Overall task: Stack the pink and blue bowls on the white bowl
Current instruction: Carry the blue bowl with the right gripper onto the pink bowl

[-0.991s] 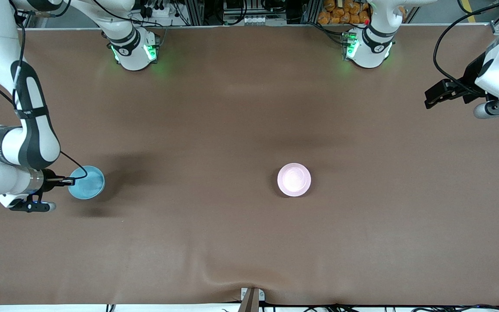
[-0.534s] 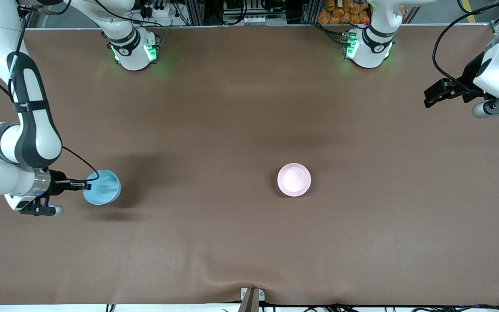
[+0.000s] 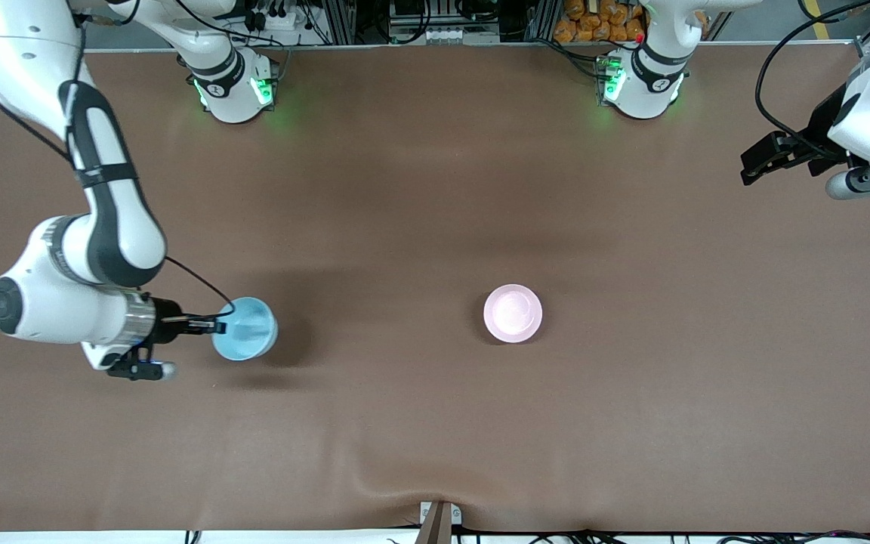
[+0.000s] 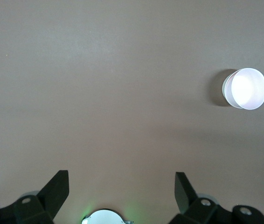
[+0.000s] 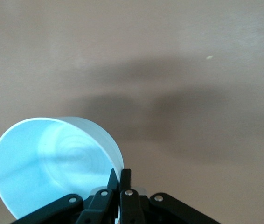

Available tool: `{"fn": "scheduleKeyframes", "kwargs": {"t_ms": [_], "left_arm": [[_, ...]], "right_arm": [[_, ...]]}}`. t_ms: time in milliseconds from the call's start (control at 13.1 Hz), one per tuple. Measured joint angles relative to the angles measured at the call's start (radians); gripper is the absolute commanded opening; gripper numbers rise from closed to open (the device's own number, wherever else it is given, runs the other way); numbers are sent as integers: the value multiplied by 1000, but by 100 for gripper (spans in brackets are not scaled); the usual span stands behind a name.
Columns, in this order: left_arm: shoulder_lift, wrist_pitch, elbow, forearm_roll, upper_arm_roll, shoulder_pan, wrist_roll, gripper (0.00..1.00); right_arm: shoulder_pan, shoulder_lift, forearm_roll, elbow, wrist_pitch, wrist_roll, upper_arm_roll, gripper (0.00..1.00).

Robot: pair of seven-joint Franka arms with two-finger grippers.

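Carried along since the earlier frame, the blue bowl (image 3: 245, 329) now sits farther toward the middle of the table, closer to the pink bowl (image 3: 512, 313) than it was a second ago — the right arm has swung inward with it. The right gripper (image 3: 212, 326) is clenched on the blue bowl's rim, one finger inside the wall and one outside, as the right wrist view shows where the fingers (image 5: 121, 179) pinch the edge of the bowl (image 5: 52, 165). Held by that rim, the bowl hangs tilted above the brown table (image 3: 435, 423), casting a shadow on the cloth beside it.

Well apart from the right gripper, toward the left arm's end, the pink bowl stands upright in the white bowl on the table and has not shifted. The white bowl is hard to make out; the left wrist view shows two pale bowls nested on the cloth, washed out by glare.

At its own end of the table the left gripper (image 3: 756, 165) waits in the air, its fingers (image 4: 57, 189) spread wide and holding nothing.
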Motion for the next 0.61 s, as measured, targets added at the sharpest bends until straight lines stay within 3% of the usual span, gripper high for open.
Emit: {"fn": "scheduleKeyframes", "kwargs": {"t_ms": [305, 610], "left_arm": [[-5, 2, 0, 0, 0, 0, 0, 100], [-11, 10, 0, 0, 8, 20, 22, 100]], "right_arm": [[153, 0, 20, 39, 7, 106, 4, 0], [292, 38, 240, 42, 42, 115, 4, 0]]}}
